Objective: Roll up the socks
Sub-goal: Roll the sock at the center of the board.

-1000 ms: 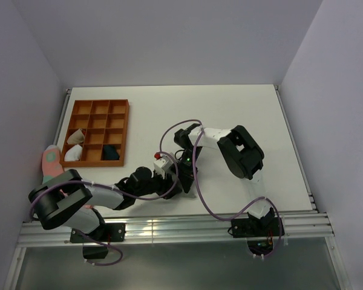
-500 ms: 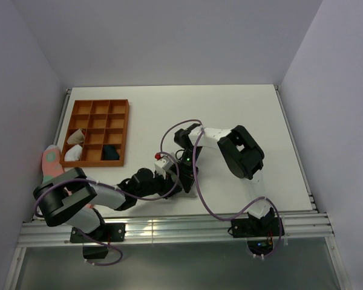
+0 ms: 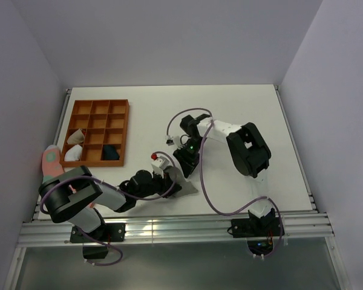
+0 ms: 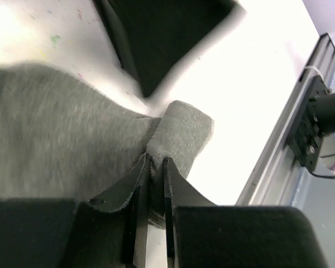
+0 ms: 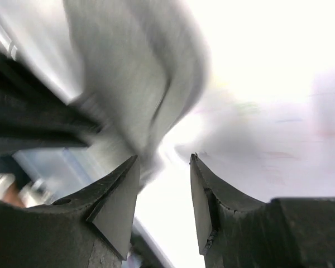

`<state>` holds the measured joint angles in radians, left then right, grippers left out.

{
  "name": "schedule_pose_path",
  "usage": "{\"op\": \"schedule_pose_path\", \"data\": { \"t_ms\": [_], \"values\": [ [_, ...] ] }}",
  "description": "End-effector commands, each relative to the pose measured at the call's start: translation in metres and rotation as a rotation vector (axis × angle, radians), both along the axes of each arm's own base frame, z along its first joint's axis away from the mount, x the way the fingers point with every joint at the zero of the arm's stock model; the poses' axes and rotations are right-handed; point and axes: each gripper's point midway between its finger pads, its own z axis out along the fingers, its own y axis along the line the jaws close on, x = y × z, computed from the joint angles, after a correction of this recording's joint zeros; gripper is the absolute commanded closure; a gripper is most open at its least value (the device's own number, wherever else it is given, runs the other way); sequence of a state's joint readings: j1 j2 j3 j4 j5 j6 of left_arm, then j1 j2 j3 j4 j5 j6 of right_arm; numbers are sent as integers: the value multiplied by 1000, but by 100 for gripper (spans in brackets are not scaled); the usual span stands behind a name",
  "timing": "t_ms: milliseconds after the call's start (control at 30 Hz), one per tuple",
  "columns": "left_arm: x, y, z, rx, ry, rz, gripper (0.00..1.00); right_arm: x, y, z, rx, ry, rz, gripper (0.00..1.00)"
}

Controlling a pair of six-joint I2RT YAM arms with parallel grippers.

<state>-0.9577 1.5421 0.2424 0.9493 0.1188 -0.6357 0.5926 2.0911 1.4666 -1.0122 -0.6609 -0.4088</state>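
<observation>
White tabletop (image 3: 151,103) bears a grey knitted sock (image 4: 56,134); left claw (image 4: 155,162) pinches only its end, right claw (image 5: 163,162) gapes empty, so it may slip.

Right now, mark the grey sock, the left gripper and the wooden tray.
grey sock (image 4: 56,128): left wrist view, flat body.
left gripper (image 4: 155,165): left wrist view, between fingertips.
wooden tray (image 3: 100,101): top view, far rim.

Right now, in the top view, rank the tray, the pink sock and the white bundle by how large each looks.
1. tray
2. pink sock, though the left arm hides part of it
3. white bundle
</observation>
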Motion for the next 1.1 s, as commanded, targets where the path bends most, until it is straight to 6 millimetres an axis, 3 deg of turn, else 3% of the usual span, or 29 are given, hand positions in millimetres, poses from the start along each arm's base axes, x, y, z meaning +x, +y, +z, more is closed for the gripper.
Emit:
{"op": "schedule_pose_path", "data": {
  "t_ms": [0,167,233,600,967,1067],
  "values": [
    [-24,16,-35,104,88,-45,100,67,24,24,94,-236,-83,51],
    [-26,15,-35,93,92,-55,100,84,40,31,118,-250,-104,49],
    [-26,16,-33,88,89,-53,100,83,41,23,102,-234,-103,49],
    [-28,14,-32,81,88,-68,100,59,55,-6,68,-215,-43,48],
    [-29,12,-30,76,88,-79,100,46,57,-17,35,-204,-22,48],
    [-30,12,-31,77,91,-84,100,46,57,-11,47,-211,-15,48]
  ]
}}
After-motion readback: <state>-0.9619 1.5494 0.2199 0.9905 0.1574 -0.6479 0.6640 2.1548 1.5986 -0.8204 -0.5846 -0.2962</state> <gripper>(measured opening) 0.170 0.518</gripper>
